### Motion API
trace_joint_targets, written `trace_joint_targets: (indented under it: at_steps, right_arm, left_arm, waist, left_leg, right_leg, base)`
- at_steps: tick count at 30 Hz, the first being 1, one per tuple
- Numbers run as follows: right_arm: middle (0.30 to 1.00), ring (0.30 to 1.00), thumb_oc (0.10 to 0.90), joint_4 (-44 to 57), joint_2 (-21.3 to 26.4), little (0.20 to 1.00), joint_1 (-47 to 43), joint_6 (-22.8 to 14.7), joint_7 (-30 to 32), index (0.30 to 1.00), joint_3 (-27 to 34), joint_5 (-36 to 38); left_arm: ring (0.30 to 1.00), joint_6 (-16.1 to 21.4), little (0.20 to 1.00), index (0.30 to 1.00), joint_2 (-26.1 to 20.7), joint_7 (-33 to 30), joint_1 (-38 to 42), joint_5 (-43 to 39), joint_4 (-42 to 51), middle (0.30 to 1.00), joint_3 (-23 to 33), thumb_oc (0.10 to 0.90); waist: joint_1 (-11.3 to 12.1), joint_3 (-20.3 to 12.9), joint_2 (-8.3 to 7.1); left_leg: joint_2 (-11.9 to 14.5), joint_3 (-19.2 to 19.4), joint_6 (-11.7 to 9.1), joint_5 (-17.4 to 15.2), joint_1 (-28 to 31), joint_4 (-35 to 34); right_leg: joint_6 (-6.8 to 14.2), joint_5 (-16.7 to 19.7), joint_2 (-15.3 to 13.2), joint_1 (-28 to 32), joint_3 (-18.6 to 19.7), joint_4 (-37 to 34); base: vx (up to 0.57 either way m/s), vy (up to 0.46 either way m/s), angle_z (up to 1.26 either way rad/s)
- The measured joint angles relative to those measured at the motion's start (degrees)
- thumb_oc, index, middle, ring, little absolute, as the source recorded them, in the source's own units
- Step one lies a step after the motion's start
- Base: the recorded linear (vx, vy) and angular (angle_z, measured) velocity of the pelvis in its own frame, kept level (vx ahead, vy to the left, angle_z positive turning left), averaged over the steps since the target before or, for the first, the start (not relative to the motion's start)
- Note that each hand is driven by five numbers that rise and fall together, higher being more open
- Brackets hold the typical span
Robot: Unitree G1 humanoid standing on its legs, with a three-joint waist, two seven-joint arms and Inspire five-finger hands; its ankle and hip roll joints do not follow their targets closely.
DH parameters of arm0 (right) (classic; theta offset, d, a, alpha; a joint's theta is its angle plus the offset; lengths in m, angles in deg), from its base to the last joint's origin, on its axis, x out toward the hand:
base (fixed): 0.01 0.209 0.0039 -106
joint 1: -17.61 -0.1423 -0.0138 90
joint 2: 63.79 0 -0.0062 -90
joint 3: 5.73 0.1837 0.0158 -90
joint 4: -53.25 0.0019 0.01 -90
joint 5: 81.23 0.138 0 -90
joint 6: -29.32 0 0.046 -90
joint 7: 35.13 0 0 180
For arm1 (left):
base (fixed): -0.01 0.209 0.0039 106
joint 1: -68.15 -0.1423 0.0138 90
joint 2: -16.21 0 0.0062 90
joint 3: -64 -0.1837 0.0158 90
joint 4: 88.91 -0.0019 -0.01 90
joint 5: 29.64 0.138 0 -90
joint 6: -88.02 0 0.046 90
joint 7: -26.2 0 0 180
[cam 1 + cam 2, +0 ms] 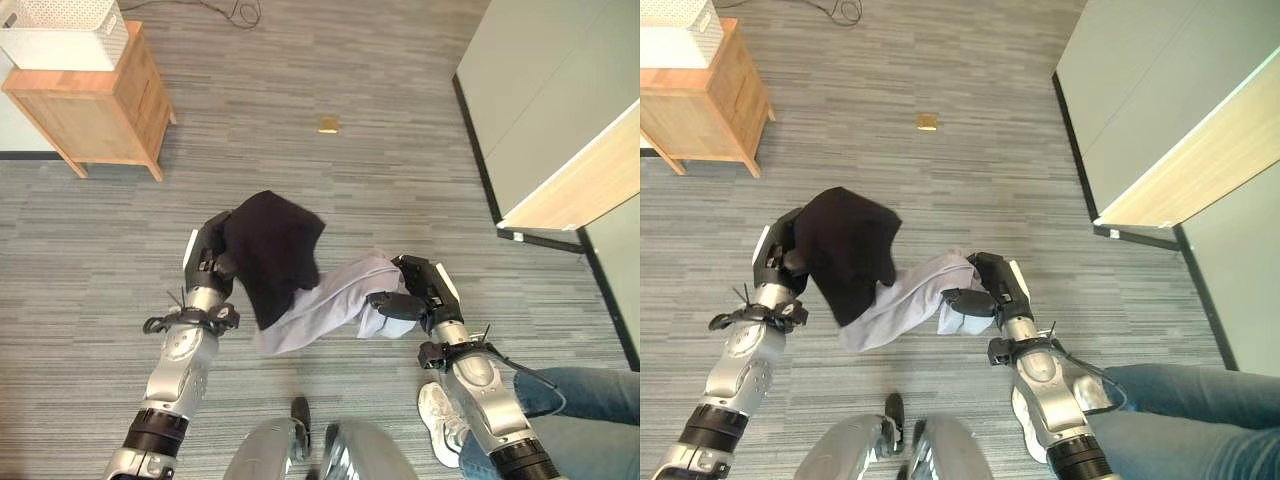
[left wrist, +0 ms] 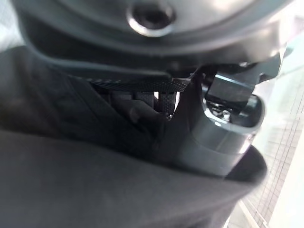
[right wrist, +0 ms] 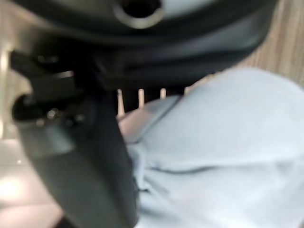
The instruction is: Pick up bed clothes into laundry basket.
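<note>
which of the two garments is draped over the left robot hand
The black garment: it hangs over the left robot hand. The light grey garment is held at its end by the right robot hand.

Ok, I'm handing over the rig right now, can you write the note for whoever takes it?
Left hand: draped under the black cloth, fingers hidden.
Right hand: shut on one end of the pale lavender-grey cloth, which hangs across toward the black one.
Both cloths are lifted off the grey striped floor.
The white perforated laundry basket sits on the wooden cabinet, far left.
Left: carry both cloths over and drop them in.
</note>
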Motion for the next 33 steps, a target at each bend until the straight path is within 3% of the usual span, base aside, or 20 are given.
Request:
trace_joint_targets:
  at_steps: [1, 2, 3, 4, 5, 6, 8, 10, 11, 13, 17, 20, 23, 24, 27, 28, 30, 33]
  right_arm:
    - [0.300, 0.300, 0.400, -0.35, 1.17, 0.300, 1.16, 0.36, -0.11, 0.300, 0.01, 0.00]
    - [0.300, 0.300, 0.400, 1.07, 2.09, 0.300, 5.16, 0.20, -0.82, 0.300, 1.70, 0.30]
    - [0.300, 0.300, 0.400, 1.12, 2.08, 0.300, 5.42, 0.16, -0.81, 0.300, 1.81, 0.35]
    - [0.300, 0.300, 0.400, -0.05, 1.91, 0.300, 6.79, 0.10, -0.74, 0.300, 2.30, 0.22]
    - [0.300, 0.300, 0.400, -2.00, 2.29, 0.300, 6.22, 0.11, -0.74, 0.300, 2.43, 0.18]
    - [0.300, 0.300, 0.400, -2.55, 1.59, 0.300, 6.38, 0.11, -0.65, 0.300, 3.45, 0.36]
    - [0.300, 0.300, 0.400, -2.00, 1.20, 0.300, 5.38, -0.07, -0.62, 0.300, 5.25, 2.40]
    - [0.300, 0.300, 0.400, -2.41, 1.22, 0.300, 3.46, -0.09, -0.41, 0.300, 7.51, 2.50]
    - [0.300, 0.300, 0.400, -2.47, 1.36, 0.300, 2.52, -0.14, -0.26, 0.300, 8.07, 2.52]
    - [0.300, 0.300, 0.400, -2.31, 1.55, 0.300, 1.47, -0.27, -0.39, 0.300, 8.27, 2.56]
    - [0.300, 0.300, 0.400, -2.10, 1.52, 0.300, 0.49, -0.67, -0.62, 0.300, 7.94, 2.62]
    - [0.300, 0.300, 0.400, -2.04, 1.58, 0.300, 1.67, -0.65, -0.60, 0.300, 8.01, 2.63]
    - [0.300, 0.300, 0.400, -1.96, 1.38, 0.300, 2.84, -0.63, -0.76, 0.300, 7.89, 2.62]
    - [0.300, 0.300, 0.400, -1.72, 0.66, 0.300, 3.62, -0.63, -1.33, 0.300, 7.96, 2.60]
    - [0.300, 0.300, 0.400, -1.68, -3.17, 0.300, 4.09, -0.52, -0.66, 0.300, 10.39, 8.32]
    - [0.300, 0.300, 0.400, -1.68, -4.00, 0.300, 4.24, -0.51, -0.33, 0.300, 11.19, 9.52]
    - [0.300, 0.300, 0.400, -1.56, -4.12, 0.300, 4.55, -0.51, 0.79, 0.300, 12.98, 11.14]
    - [0.300, 0.300, 0.400, -1.53, 0.42, 0.300, 5.13, -0.35, 2.19, 0.300, 13.98, 11.71]
  left_arm:
    - [0.300, -0.02, 0.300, 0.300, -0.07, 1.47, 0.00, -0.02, 0.59, 0.300, -0.66, 0.400]
    - [0.300, 0.09, 0.300, 0.300, 0.48, 2.40, 0.71, -2.08, 0.58, 0.300, -2.15, 0.400]
    - [0.300, 0.10, 0.300, 0.300, 0.48, 2.46, 0.76, -2.19, 0.60, 0.300, -2.31, 0.400]
    - [0.300, 0.05, 0.300, 0.300, -0.57, 3.40, 0.81, -1.71, 0.18, 0.300, -3.69, 0.400]
    - [0.300, -0.28, 0.300, 0.300, 0.09, 3.88, 0.69, -1.72, -1.08, 0.300, -3.75, 0.400]
    - [0.300, -0.48, 0.300, 0.300, -0.63, 3.53, 0.43, -1.97, -1.24, 0.300, -5.09, 0.400]
    - [0.300, -0.43, 0.300, 0.300, -0.79, 5.04, -2.35, -0.95, 2.01, 0.300, -5.52, 0.400]
    - [0.300, -0.85, 0.300, 0.300, -0.74, 5.30, -2.64, -0.93, 2.10, 0.300, -7.30, 0.400]
    - [0.300, -1.02, 0.300, 0.300, -0.78, 5.35, -2.68, -0.93, 2.09, 0.300, -7.82, 0.400]
    - [0.300, -1.13, 0.300, 0.300, -1.31, 5.61, -2.67, -1.01, 2.13, 0.300, -8.46, 0.400]
    - [0.300, -1.46, 0.300, 0.300, -2.93, 7.83, -2.38, -1.03, 2.82, 0.300, -8.62, 0.400]
    - [0.300, -1.52, 0.300, 0.300, -2.98, 8.12, -2.61, -1.06, 3.71, 0.300, -8.69, 0.400]
    - [0.300, -1.51, 0.300, 0.300, -2.99, 8.19, -3.08, -1.16, 4.07, 0.300, -8.47, 0.400]
    - [0.300, -1.52, 0.300, 0.300, -4.69, 8.80, -15.44, -2.17, 4.47, 0.300, -5.88, 0.400]
    - [0.300, -2.01, 0.300, 0.300, -4.66, 3.65, -14.95, 8.92, 3.56, 0.300, -3.55, 0.400]
    - [0.300, -2.31, 0.300, 0.300, -4.51, 2.18, -14.96, 10.55, 3.29, 0.300, -2.03, 0.400]
    - [0.300, -2.68, 0.300, 0.300, -3.50, -0.13, -14.76, 11.53, 3.32, 0.300, 3.00, 0.400]
    - [0.300, -2.60, 0.300, 0.300, -2.60, -2.41, -12.55, 11.40, 3.49, 0.300, 8.25, 0.400]
  waist:
    - [-0.17, -0.19, 0.28]
    - [-0.06, -1.53, 0.84]
    - [-0.06, -1.62, 0.83]
    - [0.52, -4.08, -3.10]
    - [0.95, -4.80, -2.40]
    - [1.39, -5.89, -2.23]
    - [2.94, -6.75, -3.33]
    - [2.93, -6.53, -3.76]
    - [2.95, -6.54, -3.81]
    - [2.53, -6.60, -3.71]
    - [1.18, -7.16, -2.60]
    - [-0.31, -7.22, -2.32]
    - [-0.04, -7.23, -2.08]
    - [3.05, -6.80, 0.68]
    - [-0.96, -6.82, 0.66]
    - [-1.67, -6.90, 0.81]
    - [-1.97, -6.93, 0.75]
    - [-3.57, -6.99, 0.59]
  left_leg:
    - [0.79, -1.81, -1.96, -0.90, 3.11, -1.50]
    - [2.98, -6.35, -5.21, -3.08, 5.85, -2.57]
    - [3.08, -6.61, -5.30, -3.13, 5.97, -2.71]
    - [2.89, -8.36, -9.68, -5.83, 9.08, -2.32]
    - [4.86, -8.42, -11.41, -8.11, 9.23, 1.05]
    - [6.51, -7.95, -12.28, -8.85, 6.60, 5.01]
    - [7.80, -8.17, -12.86, -9.81, 3.69, 2.50]
    - [6.58, -8.47, -12.02, -9.11, 1.03, 0.03]
    - [5.78, -8.77, -10.88, -7.58, -0.03, -1.38]
    - [5.03, -10.56, -11.01, -4.00, -0.95, -5.43]
    - [7.49, -10.39, -12.45, 4.46, -0.51, -9.45]
    - [7.06, -9.95, -12.17, 5.52, 0.32, -11.29]
    - [6.86, -9.95, -11.72, 5.94, 1.73, -12.58]
    - [5.38, -11.08, -10.85, 6.56, 2.78, -14.50]
    - [8.86, 2.53, -11.11, 6.25, 4.41, -15.91]
    - [9.37, 4.57, -11.77, 6.92, 5.08, -16.10]
    - [8.86, 6.35, -12.03, 7.04, 6.03, -16.11]
    - [8.11, 4.83, -12.11, 7.10, 6.24, -16.13]
  right_leg:
    - [0.43, 1.89, -1.24, -0.94, 3.88, -8.90]
    - [1.04, 5.09, -1.36, 2.96, 9.86, -31.76]
    - [1.12, 5.47, -1.46, 3.25, 10.08, -33.24]
    - [-1.18, 16.36, -2.79, 7.24, 9.29, -42.19]
    - [-1.46, 20.74, -0.82, 8.52, 9.35, -41.44]
    - [-2.55, 21.21, 0.50, 9.25, 10.16, -42.19]
    - [-5.69, 21.06, 2.27, 13.77, 9.43, -48.07]
    - [-6.29, 21.34, 2.62, 17.90, 9.72, -51.77]
    - [-6.27, 21.37, 2.89, 18.73, 9.74, -52.03]
    - [-5.98, 21.17, 3.66, 20.79, 9.79, -53.13]
    - [-6.70, 18.61, 6.72, 23.18, 8.59, -54.03]
    - [-6.66, 18.35, 6.23, 23.50, 8.19, -54.03]
    - [-6.53, 18.26, 6.03, 23.90, 8.18, -54.03]
    - [-4.43, 15.56, 4.51, 24.76, 8.27, -54.06]
    - [-4.62, 15.66, 4.20, 25.98, 5.81, -53.81]
    - [-4.27, 15.30, 4.31, 26.12, 5.49, -53.44]
    - [-3.66, 14.72, 3.61, 26.31, 5.16, -53.14]
    - [-3.66, 14.73, 2.76, 27.38, 3.54, -53.13]
  base:
    - [0.59, -0.268, 1.79]
    - [0.34, -0.227, 1.12]
    - [0.26, -0.198, 1.31]
    - [0.14, -0.150, 0.75]
    - [0.13, -0.154, 0.74]
    - [0.12, -0.161, 0.32]
    - [0.06, -0.106, 0.16]
    - [0.02, -0.071, 0.15]
    - [0.04, -0.044, 0.01]
    - [0.03, -0.017, -0.20]
    - [0.01, 0.005, -0.42]
    - [0.01, 0.006, -0.11]
    - [0.00, 0.001, 0.04]
    - [0.01, -0.002, 0.08]
    - [0.01, 0.005, 0.31]
    - [-0.03, 0.028, -0.22]
    - [-0.05, 0.018, -0.39]
    - [-0.04, -0.014, 0.23]
